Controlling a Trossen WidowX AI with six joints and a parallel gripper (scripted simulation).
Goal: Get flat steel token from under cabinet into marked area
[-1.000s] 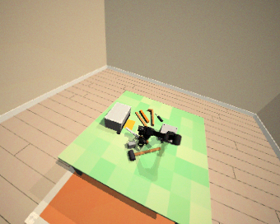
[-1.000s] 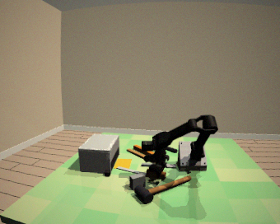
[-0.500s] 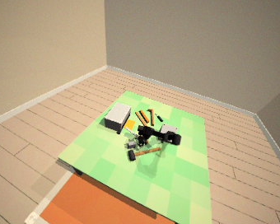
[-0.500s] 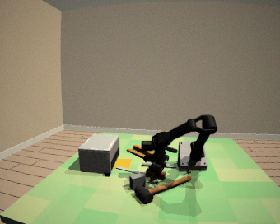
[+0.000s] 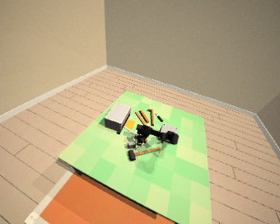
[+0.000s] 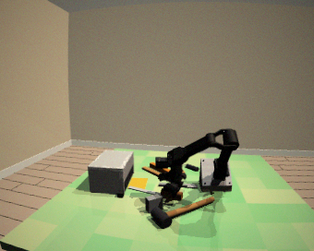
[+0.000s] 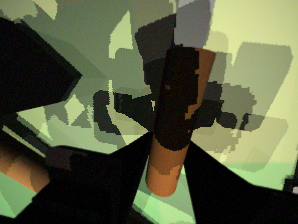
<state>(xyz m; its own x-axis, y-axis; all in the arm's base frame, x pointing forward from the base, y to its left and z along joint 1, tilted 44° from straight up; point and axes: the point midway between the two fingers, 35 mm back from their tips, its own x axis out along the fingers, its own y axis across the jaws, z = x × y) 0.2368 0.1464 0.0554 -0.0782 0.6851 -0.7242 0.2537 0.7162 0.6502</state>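
Table: a green patchwork top (image 5: 184, 181) (image 6: 258, 221), its front edge nearest the outside camera.
Mallet: a wooden-handled one with a black head (image 5: 145, 152) (image 6: 189, 208), lying on the table (the nearest loose thing in the exterior view).
Block: a small grey piece (image 5: 131, 145) (image 6: 153, 203), just beside the mallet's head; whether they touch is hard to tell.
Pincer: the gripper (image 5: 142, 140) (image 6: 172, 190) (image 7: 167, 138) is low over the table, closed around the wooden handle of a tool (image 5: 130, 130) (image 6: 142, 190) (image 7: 171, 167).
Held tool: brown round handle, pale grey flat blade (image 7: 195, 22); from outside, the thin blade points toward the cabinet (its tip lies near the yellow patch).
Arm: black and bent (image 5: 157, 133) (image 6: 195, 146), rising from a pale base (image 6: 216, 188) well apart from the cabinet.
Yellow patch: the marked area (image 5: 130, 124) (image 6: 138, 183), flat on the table in front of the cabinet, between it and the arm.
Cabinet: a grey box with a pale top (image 5: 118, 116) (image 6: 111, 172), upright beside the patch (a small dark piece (image 5: 119, 133) (image 6: 120, 195) shows at its lower corner).
Token: hidden or too small to make out; its exact place cannot be told.
Other tools: orange-and-black ones (image 5: 142, 117) (image 6: 156, 170) and an angled orange one (image 5: 151, 117) lie beyond the gripper, with a short dark one (image 5: 159, 118) (image 6: 191, 167) near them.
Room: plank floor (image 5: 28, 144) (image 6: 50, 161), then plain walls (image 5: 189, 53) (image 6: 193, 74) (the farthest things of all).
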